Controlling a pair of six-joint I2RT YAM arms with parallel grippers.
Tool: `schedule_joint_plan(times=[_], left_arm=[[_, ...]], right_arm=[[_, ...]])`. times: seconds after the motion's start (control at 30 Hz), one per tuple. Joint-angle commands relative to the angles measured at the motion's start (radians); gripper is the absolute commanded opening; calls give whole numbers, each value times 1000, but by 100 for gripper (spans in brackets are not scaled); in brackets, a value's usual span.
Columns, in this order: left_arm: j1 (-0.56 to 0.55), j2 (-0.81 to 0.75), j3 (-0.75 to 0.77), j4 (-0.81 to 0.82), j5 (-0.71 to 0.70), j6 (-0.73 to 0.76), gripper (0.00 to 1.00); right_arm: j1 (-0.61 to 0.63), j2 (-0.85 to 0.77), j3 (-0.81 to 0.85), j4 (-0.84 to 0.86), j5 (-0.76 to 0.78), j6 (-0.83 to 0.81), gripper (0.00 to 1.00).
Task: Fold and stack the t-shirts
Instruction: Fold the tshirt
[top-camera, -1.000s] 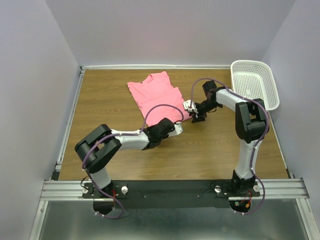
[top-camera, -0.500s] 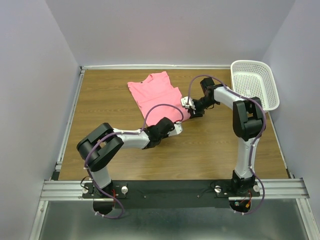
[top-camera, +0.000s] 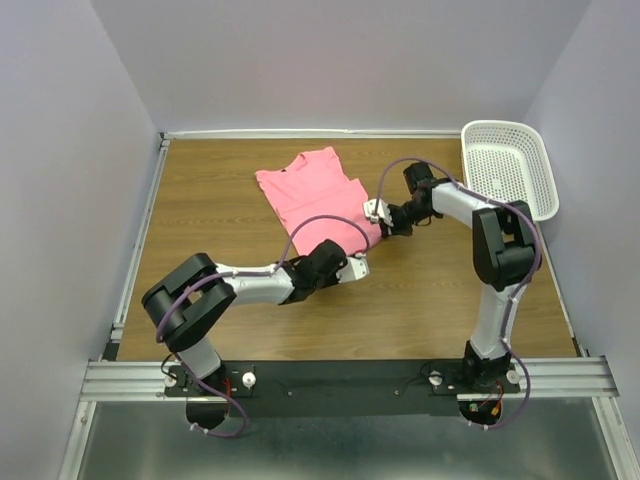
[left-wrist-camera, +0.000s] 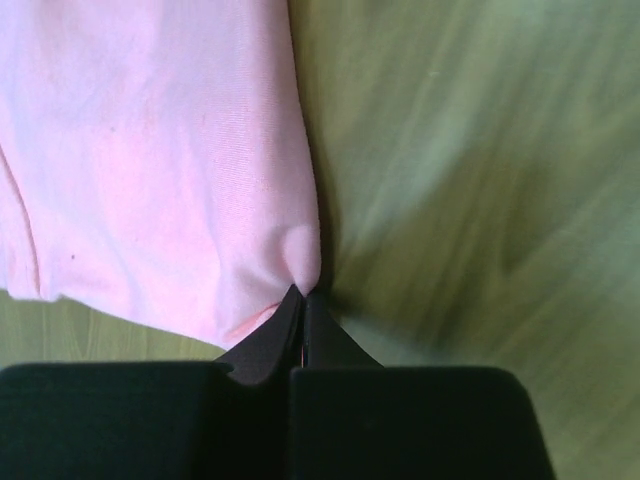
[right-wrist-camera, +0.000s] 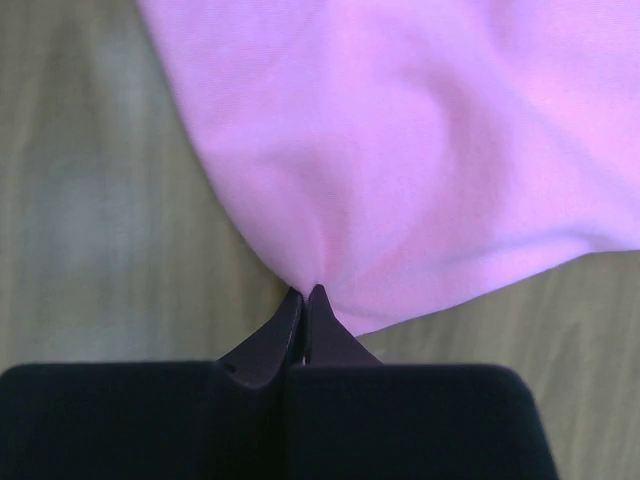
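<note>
Pink t-shirt (top-camera: 310, 195) lies mostly flat on the wood surface (top-camera: 233, 254), well left of the white basket (top-camera: 500, 128). Left pincer (left-wrist-camera: 303, 297) is closed tight, pinching the shirt's near hem corner, the one farther from the basket. Right pincer (right-wrist-camera: 304, 295) is also fully closed, nipping the shirt edge on the basket side. Cloth puckers at both grips.

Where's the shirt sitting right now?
Top view: the pink shirt lies on the table at its far middle, left of the white basket. Its near edge is pinched by the left claw and the right claw.
</note>
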Motion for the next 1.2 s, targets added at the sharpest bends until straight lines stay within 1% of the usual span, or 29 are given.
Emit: schedule_joint_plan(times=[0.0,0.07,0.1,0.13,0.17,0.2,0.23,0.27,0.33,0.4,0.43,0.47,0.5,0.57,0.6,0.63,0.67,0.7,0.73,0.8,0.83,0.9,0.93,1.07,1.17], left_arm=[[-61,-44,-38,-66,152,3,0],[-85,-84,-53,-87,202,-14,0],[-104,-119,-53,-95,226,-26,0],[-110,-140,-58,-101,252,-38,0],[-115,-160,-67,-116,328,-55,0],[-130,-186,-76,-121,350,-51,0],[-162,-246,-99,-108,360,-51,0],[-162,-271,-104,-109,375,-42,0],[-158,-327,-107,-100,375,-43,0],[-121,-355,-107,-88,364,-31,0],[-101,-363,-108,-80,354,-23,0],[-80,-369,-101,-71,346,-14,0],[-29,-369,-96,-63,340,10,0],[23,-354,-69,-43,344,33,0],[55,-343,-55,-40,350,46,0],[130,-317,-26,-40,360,73,0],[131,-302,-12,-40,360,90,0],[151,-286,5,-19,352,104,0],[201,-250,43,-14,347,128,0],[250,-217,82,-2,355,142,0],[294,-187,98,23,364,142,0],[327,-155,146,49,367,153,0],[338,-118,163,61,366,156,0],[388,-13,253,115,323,156,0],[408,50,278,181,274,152,0]], right_arm=[[6,-114,-209,-65,110,-15,1],[4,-226,-286,-111,134,-66,1],[4,-266,-356,-137,139,-77,1],[4,-304,-393,-148,140,-82,1],[4,-385,-419,-159,142,-86,1],[3,-418,-438,-169,139,-79,0],[1,-455,-465,-179,124,-69,0],[-2,-500,-467,-177,114,-47,0],[-3,-513,-437,-177,76,-4,1],[-5,-487,-329,-177,47,67,1],[-6,-443,-291,-176,27,88,0],[-6,-412,-203,-177,16,110,0],[-6,-380,-162,-174,10,154,0],[-5,-283,-32,-174,-8,223,0],[-6,-257,14,-173,-13,243,1],[-5,-196,88,-170,-25,286,1],[-5,-170,88,-168,-31,309,0],[-5,-138,176,-166,-34,334,1],[-5,-83,220,-160,-28,360,1],[-5,-23,310,-153,-19,429,1],[-6,-3,385,-136,-4,452,1],[-6,66,448,-108,16,530,1],[-5,89,508,-87,34,553,0],[-5,160,599,1,65,691,1],[-5,197,639,83,99,751,1]])
